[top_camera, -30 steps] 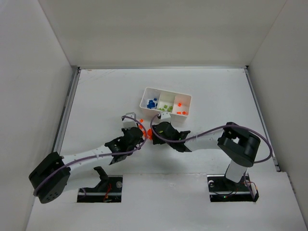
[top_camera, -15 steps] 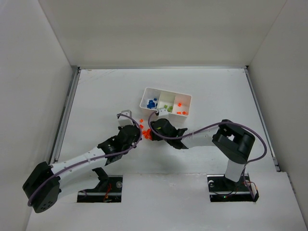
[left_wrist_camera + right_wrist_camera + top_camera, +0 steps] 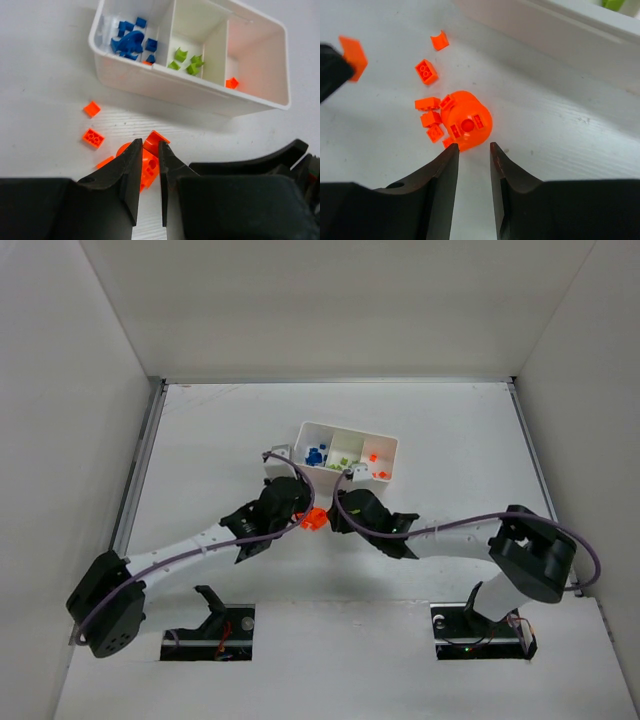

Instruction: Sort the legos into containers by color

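Note:
The white tray (image 3: 165, 87) holds blue legos (image 3: 130, 42) in its left compartment, green legos (image 3: 187, 57) in the middle one and orange ones (image 3: 231, 83) in the right one. My left gripper (image 3: 151, 146) is shut on a small orange brick (image 3: 156, 140) just in front of the tray. The same brick (image 3: 352, 55) shows at the far left of the right wrist view. My right gripper (image 3: 474, 147) is open with nothing between its jaws, its tips at the near edge of the larger round orange piece (image 3: 467, 125).
Small orange bricks (image 3: 432, 117) cluster against the round piece, with others (image 3: 426, 71) lying loose toward the tray wall (image 3: 560, 25). Both arms meet in front of the tray (image 3: 345, 452), the left gripper (image 3: 290, 502) close to the right one (image 3: 340, 510).
The right gripper's jaws have narrowed a good deal. The left gripper has moved up toward the tray, staying shut. The right arm has shifted to the right.

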Robot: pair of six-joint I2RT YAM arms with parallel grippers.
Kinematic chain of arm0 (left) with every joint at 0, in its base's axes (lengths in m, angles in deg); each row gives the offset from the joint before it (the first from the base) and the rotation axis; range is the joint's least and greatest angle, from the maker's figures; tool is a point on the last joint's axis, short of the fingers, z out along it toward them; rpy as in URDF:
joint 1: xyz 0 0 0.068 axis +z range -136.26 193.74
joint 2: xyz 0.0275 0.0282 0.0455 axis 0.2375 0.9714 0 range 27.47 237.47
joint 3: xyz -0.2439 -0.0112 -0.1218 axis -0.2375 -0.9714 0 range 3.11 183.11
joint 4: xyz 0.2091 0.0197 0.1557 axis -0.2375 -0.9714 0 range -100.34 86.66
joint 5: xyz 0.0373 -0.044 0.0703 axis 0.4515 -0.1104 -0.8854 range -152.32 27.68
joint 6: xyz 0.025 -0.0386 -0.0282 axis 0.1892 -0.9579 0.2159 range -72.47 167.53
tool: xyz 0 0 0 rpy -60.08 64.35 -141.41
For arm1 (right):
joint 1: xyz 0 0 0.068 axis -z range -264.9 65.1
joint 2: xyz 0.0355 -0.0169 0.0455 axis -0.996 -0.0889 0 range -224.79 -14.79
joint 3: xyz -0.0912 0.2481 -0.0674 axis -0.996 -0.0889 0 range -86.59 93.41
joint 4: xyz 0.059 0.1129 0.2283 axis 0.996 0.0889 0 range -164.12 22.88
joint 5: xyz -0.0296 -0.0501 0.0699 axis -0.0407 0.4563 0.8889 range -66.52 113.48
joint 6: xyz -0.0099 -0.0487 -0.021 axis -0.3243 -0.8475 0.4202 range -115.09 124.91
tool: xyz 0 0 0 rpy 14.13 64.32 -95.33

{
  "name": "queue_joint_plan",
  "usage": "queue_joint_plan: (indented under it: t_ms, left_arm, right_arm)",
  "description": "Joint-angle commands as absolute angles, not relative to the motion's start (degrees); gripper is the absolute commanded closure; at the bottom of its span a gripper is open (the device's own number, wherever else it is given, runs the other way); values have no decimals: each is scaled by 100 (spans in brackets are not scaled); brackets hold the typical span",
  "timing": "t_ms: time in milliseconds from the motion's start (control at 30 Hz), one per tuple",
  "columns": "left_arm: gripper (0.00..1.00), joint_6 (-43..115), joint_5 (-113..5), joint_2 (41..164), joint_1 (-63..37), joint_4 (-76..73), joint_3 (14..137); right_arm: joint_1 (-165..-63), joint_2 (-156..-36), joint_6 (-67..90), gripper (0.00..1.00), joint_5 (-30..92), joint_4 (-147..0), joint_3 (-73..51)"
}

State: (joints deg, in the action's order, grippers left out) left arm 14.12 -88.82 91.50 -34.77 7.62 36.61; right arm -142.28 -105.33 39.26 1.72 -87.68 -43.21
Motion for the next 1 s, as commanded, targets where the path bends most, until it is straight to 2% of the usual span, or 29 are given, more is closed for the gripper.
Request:
queue_joint_plan:
  t_ms: [0,167,300,367,467,800,900,967]
  left_arm:
    - [89,1703,-8719,9504,-3482,1379,4212]
    - [89,1782,-8500,10313,-3508,1758,4801]
    - [89,1791,-8421,10674,-3491,1960,5022]
    - [89,1791,-8272,10806,-3447,1943,5179]
    - [89,1765,-8078,11095,-3438,2030,5417]
    - [88,1720,-7875,11799,-3517,2127,5901]
    - [86,1799,-7884,11931,-3605,2110,5962]
    - [84,1826,-7928,11975,-3640,2083,5989]
  right_arm:
    - [-14268,-10032,4077,64,-16,-8888,-4668]
    - [-14233,-9671,4270,63,53,-8941,-5055]
    - [-14303,-9942,4112,55,134,-8976,-4828]
    - [-14452,-10066,4155,55,19,-9002,-4757]
    - [-14479,-9988,4322,57,-226,-8959,-4852]
    - [-14313,-8520,4876,57,-509,-8361,-5960]
    - [-14321,-8379,4807,65,-421,-8212,-5996]
    - [-14513,-8317,4623,64,-237,-8028,-5952]
